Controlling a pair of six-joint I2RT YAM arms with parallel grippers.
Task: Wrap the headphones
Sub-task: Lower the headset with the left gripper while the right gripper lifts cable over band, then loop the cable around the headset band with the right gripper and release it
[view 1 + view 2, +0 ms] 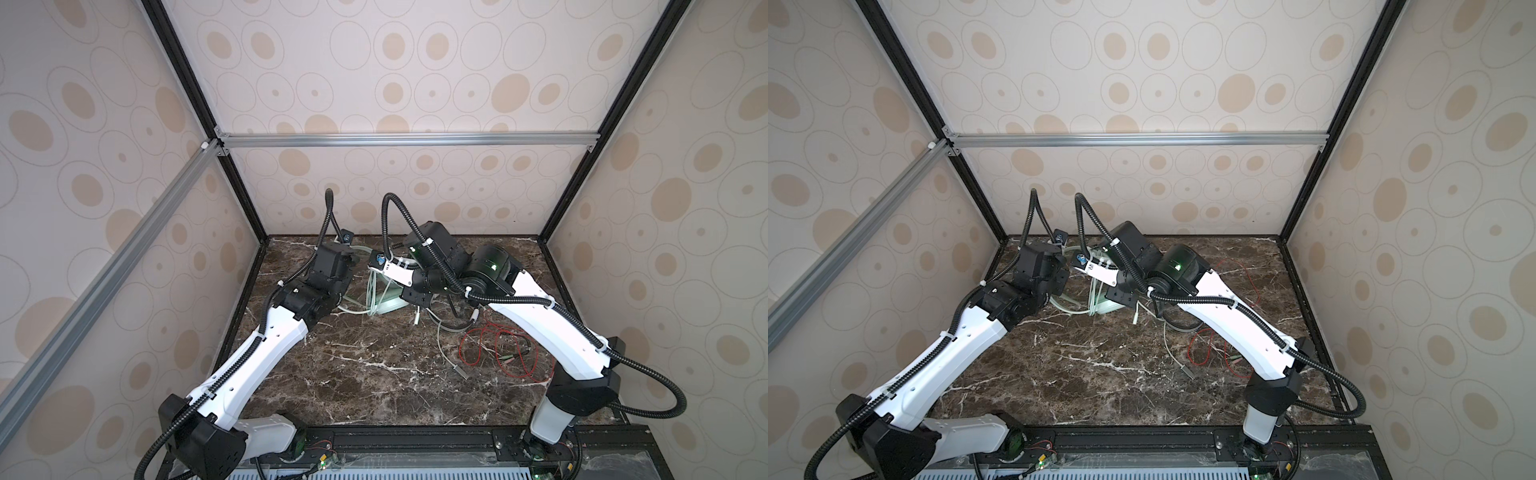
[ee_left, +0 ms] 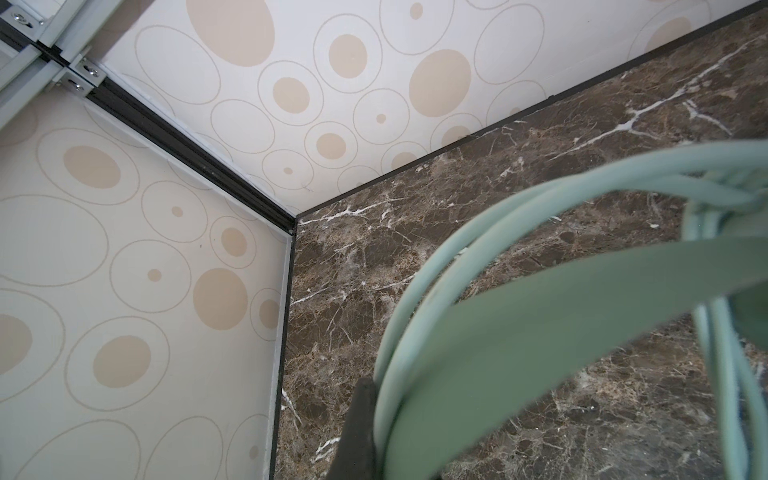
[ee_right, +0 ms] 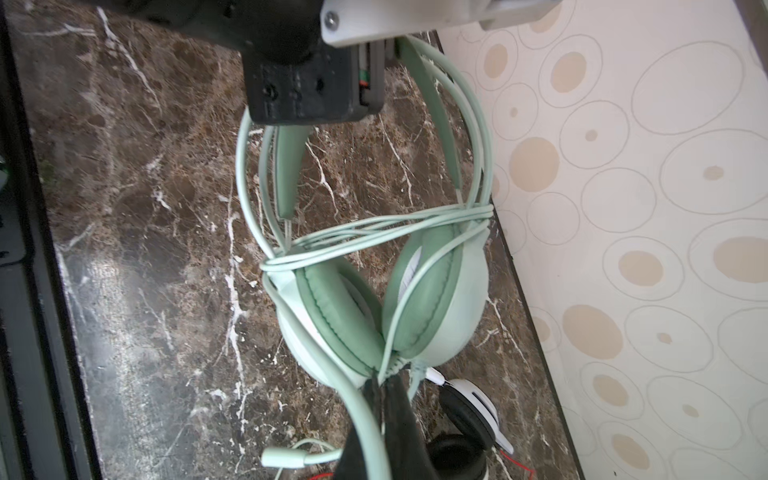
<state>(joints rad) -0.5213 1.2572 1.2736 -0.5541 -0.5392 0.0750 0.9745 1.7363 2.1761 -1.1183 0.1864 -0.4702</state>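
In both top views, we are holding the green pair (image 1: 386, 309) at the table's (image 1: 374, 395) rear; the red cable (image 1: 503, 349) is lying loose.

Left wrist: the left gripper (image 2: 374, 436) is clamping its headband (image 2: 540, 332).

Right wrist: the right gripper (image 3: 380, 415) is pinching its cable (image 3: 374, 243), partly wound; the white pair (image 3: 469, 409) is waiting. No container is showing.

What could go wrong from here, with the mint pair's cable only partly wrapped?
1. The right gripper is shut on the pale green cable just under the ear cups. A hard pull could loosen the slack turns across the mint-green headphones.
2. The cable's free end lies beside the red cable, so dragging it in may snag that.
3. The white-and-black headphones sit close to that gripper and could get bumped.
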